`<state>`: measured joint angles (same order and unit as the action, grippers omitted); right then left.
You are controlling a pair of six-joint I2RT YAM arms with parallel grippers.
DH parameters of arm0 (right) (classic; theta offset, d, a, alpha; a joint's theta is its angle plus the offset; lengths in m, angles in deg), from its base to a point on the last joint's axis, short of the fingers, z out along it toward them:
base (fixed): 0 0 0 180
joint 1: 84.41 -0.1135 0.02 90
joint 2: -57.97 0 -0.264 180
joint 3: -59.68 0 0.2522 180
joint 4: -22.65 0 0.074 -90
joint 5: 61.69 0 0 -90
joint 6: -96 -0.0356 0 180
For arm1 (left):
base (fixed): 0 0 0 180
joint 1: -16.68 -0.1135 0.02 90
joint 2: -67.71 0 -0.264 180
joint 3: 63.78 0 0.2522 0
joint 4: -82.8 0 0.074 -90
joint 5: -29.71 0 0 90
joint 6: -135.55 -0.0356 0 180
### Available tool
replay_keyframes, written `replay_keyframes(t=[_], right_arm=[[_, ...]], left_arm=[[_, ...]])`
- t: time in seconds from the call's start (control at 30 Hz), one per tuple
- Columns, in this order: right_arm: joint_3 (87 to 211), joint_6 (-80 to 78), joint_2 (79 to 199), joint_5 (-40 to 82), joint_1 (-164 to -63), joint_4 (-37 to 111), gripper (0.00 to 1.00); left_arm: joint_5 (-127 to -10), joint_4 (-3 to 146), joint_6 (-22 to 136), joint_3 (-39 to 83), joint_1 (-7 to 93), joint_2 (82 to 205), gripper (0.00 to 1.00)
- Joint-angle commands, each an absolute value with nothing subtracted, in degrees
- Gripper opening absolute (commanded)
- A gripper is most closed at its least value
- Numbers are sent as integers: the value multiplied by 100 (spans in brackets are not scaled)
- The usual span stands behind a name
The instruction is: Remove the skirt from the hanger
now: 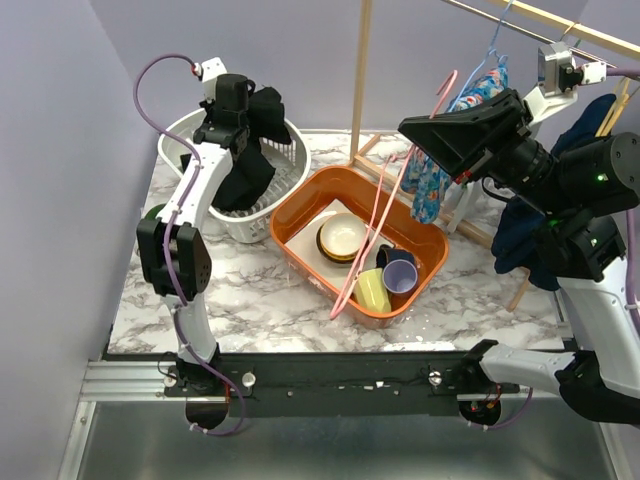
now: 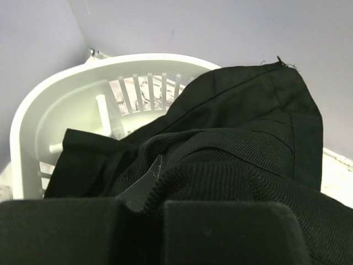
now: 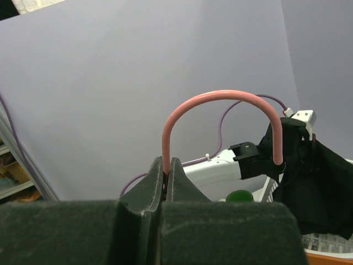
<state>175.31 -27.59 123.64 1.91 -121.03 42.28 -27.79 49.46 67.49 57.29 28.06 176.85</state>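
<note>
The black skirt (image 1: 243, 170) hangs from my left gripper (image 1: 240, 112) over the white laundry basket (image 1: 185, 128), its lower part draped inside. In the left wrist view the jaws are shut on the skirt (image 2: 231, 138) above the basket (image 2: 66, 99). My right gripper (image 1: 432, 128) is shut on the pink hanger (image 1: 372, 235), which hangs bare over the orange tub, with no skirt on it. In the right wrist view the hanger's hook (image 3: 220, 105) rises from between the closed jaws (image 3: 167, 171).
An orange tub (image 1: 300, 205) holds a bowl (image 1: 342, 237), a purple cup (image 1: 399, 272) and a yellow cup (image 1: 372, 290). A wooden rack (image 1: 361, 70) at the back right carries a blue patterned garment (image 1: 440, 170) and a dark blue one (image 1: 520, 235).
</note>
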Motion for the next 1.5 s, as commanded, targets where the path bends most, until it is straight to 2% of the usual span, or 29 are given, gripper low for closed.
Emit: replay_keyframes(t=[0.0,0.2,0.27,0.3,0.33,0.4,0.5,0.53,0.63,0.77,0.9,0.93,1.03,1.23,1.37,1.47], right_arm=[[17338,-2793,12134,308,-12062,4160,1],[17214,-2723,11984,414,-12062,4186,1],[17214,-2679,11967,457,-12062,4229,1],[17223,-2644,11975,475,-12062,4256,1],[17232,-2565,11984,545,-12062,4300,1],[17258,-2451,12019,677,-12062,4519,1],[17311,-2152,12089,1072,-12062,4897,1],[17328,-2047,12159,1186,-12062,4967,1],[17451,-1967,12291,1205,-12062,5135,1],[17697,-1967,12686,977,-12062,5179,1],[18040,-1818,13134,862,-12062,5451,1],[18145,-1765,13223,923,-12053,5556,1],[18497,-1580,13557,1011,-12062,5987,1],[18638,-1483,13961,1370,-12070,6339,1],[18691,-1343,14215,1828,-12123,6444,1],[18752,-1264,14400,2180,-12176,6506,1]], left_arm=[[-3057,4171,7639,5906,2600,17941,0],[-2988,3635,8324,5511,2556,18170,0],[-2847,3590,8580,5247,2539,18231,14],[-2882,3503,8659,5238,2521,18275,28],[-2986,3224,8721,5403,2486,18328,49],[-3058,2749,8590,5789,2503,18434,56],[-2899,2465,7864,6160,2626,18040,73],[-3048,2613,7669,6152,2635,17873,87],[-3672,2554,7149,6414,2644,17310,99],[-4680,2500,6657,6670,2670,16556,99],[-6384,2868,6524,6364,2723,15737,96],[-7372,3209,6515,6032,2723,15535,95],[-8547,3676,6568,5617,2758,14867,94],[-9270,3802,6629,5483,2776,13952,92],[-10307,3539,6437,5448,2863,13723,83],[-10187,3222,6226,5308,3065,13539,80]])
